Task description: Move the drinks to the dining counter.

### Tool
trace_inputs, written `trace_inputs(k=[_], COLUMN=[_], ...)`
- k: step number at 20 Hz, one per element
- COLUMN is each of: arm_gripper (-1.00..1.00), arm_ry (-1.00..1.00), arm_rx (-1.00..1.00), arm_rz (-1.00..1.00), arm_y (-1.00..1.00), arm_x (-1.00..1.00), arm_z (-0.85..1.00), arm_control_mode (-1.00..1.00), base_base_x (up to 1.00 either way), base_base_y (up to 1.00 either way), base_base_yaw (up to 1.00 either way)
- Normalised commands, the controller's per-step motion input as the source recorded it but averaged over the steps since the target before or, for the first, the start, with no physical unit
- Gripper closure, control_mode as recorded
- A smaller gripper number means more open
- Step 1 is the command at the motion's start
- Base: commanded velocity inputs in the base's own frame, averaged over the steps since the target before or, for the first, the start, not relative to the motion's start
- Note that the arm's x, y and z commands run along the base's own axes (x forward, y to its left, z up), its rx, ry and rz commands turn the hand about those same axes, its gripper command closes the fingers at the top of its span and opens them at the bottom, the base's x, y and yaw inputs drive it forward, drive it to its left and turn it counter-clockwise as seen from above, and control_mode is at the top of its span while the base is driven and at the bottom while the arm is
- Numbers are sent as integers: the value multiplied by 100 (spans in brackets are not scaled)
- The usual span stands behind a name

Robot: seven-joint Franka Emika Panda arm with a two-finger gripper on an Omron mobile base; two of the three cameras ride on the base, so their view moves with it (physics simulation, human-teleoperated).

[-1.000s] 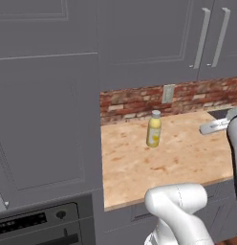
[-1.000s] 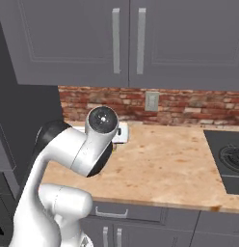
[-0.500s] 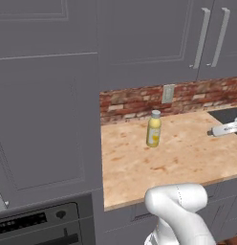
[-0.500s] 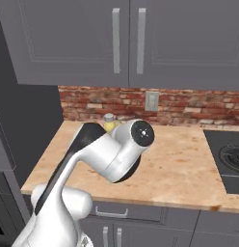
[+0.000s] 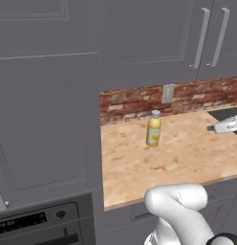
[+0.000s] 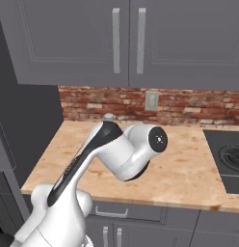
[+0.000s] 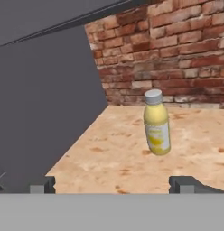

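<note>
Gripper (image 7: pixel 112 184): two-finger type, jaws spread wide, nothing between them; the dark fingertips (image 7: pixel 182 183) rise at the lower corners of the hand view, well apart from each other, short of the bottle and not touching it

Yellow bottle (image 7: pixel 157 122): pale cap, yellow body with a lighter label; upright on the wood counter, appearing slightly tilted in the hand view because of the camera's roll; stands free, toward the back of the counter and near the brick backsplash, also near the tall dark cabinet side. Seen too in the left base view (image 5: pixel 154 128); in the right base view its pale cap (image 6: pixel 109 117) shows just above the arm's dark joint, the body hidden behind the arm

Wood counter (image 5: pixel 177 158): light mottled top, grey drawer fronts below its front edge

Brick backsplash (image 6: pixel 189 107): red-brown, running along the rear of the counter, carrying a pale wall outlet (image 6: pixel 151 101)

Grey wall cabinets (image 6: pixel 126 41): above the backsplash, with long vertical bar handles

Tall cabinet panel (image 5: pixel 48 110): dark grey, at the counter's left end, with an oven front (image 5: pixel 39 225) below it

Cooktop (image 6: pixel 230 159): dark, set in the counter at the right end

Arm (image 6: pixel 126 152): white with dark joints, bent across the front of the counter
</note>
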Motion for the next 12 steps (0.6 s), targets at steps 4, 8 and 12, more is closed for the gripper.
trace_inputs(k=[4, 8, 12], arm_gripper=[-100, -100, -100], arm_ry=[-24, -19, -6], arm_rx=[0, 0, 0], arm_rz=[0, 1, 0], arm_y=[0, 0, 0], arm_x=[5, 5, 27], arm_z=[-1, -3, 0], arm_control_mode=[-100, -100, -100], base_base_x=[0, 0, 0], base_base_y=[0, 0, 0], base_base_yaw=[0, 0, 0])
